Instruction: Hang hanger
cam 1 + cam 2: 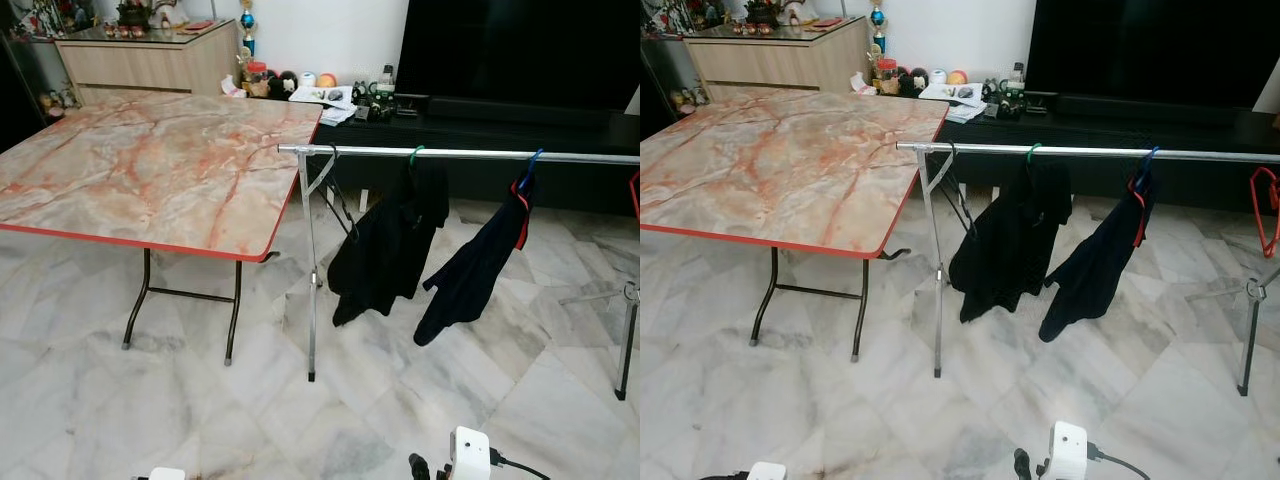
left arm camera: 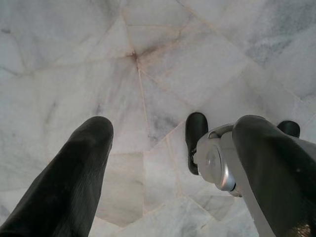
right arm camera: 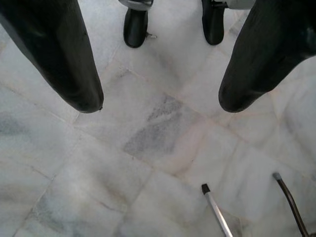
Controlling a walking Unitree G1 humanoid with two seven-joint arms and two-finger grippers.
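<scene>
A silver clothes rail (image 1: 460, 153) on thin legs stands across the marble floor ahead of me. An empty dark wire hanger (image 1: 327, 185) hangs at its left end. Beside it a green hanger carries a black garment (image 1: 385, 245), and a blue hanger carries a navy garment (image 1: 475, 270). A red hanger (image 1: 1265, 205) hangs at the far right. My left gripper (image 2: 175, 128) is low over the floor, open and holding nothing. The right gripper (image 3: 160, 101) is likewise open and empty above the tiles.
A folding table (image 1: 150, 160) with a marble-pattern top and red edge stands left of the rail, nearly touching it. Behind are a dark TV cabinet (image 1: 520, 125) with clutter and a wooden sideboard (image 1: 150, 62). Two thin metal leg ends (image 3: 212, 202) rest on the floor below the right gripper.
</scene>
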